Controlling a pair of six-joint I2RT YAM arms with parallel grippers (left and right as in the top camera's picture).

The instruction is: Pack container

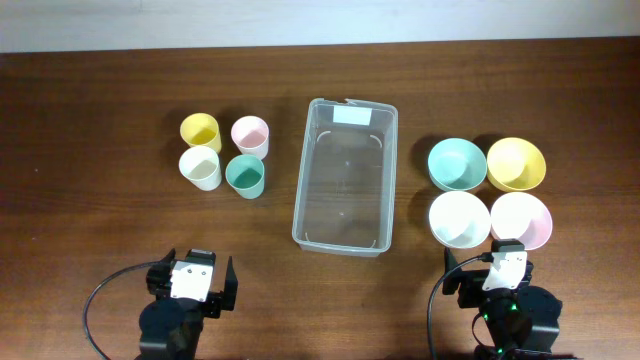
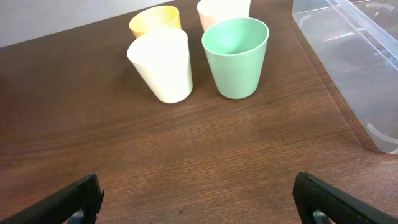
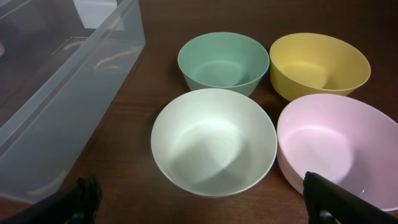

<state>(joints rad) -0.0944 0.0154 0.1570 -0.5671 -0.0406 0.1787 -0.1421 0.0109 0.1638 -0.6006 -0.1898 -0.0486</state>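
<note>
Two grippers are seen at the near edge of the wooden table (image 1: 90,210), both empty. On the left gripper (image 1: 195,270) the fingers are spread wide with nothing between them. In the left wrist view only its dark fingertips (image 2: 78,200) are visible, at the bottom corners, with bare wood between. Four cups are grouped ahead of it, upright, mouths up: white cup (image 2: 163,65) and green cup (image 2: 236,56) in the nearer row, yellow cup (image 2: 155,20) and pink cup (image 2: 221,9) behind them. The container (image 1: 345,185) is placed ahead and to the right of the left gripper, and ahead and to the left of the right gripper (image 1: 495,268), roughly midway between the two, with its long axis pointing away from them. It is clear plastic and empty, and a white label (image 1: 350,117) is carried on the end farthest from both grippers. The right gripper is likewise spread wide with nothing gripped, its tips at the bottom corners of the right wrist view. Four bowls are set just ahead of it in a two-by-two block, mouths up: white bowl (image 3: 213,140) and pink bowl (image 3: 342,140) nearest, green bowl (image 3: 222,61) and yellow bowl (image 3: 319,64) behind. The white bowl and green bowl are on the container side, near its wall but apart from it.
</note>
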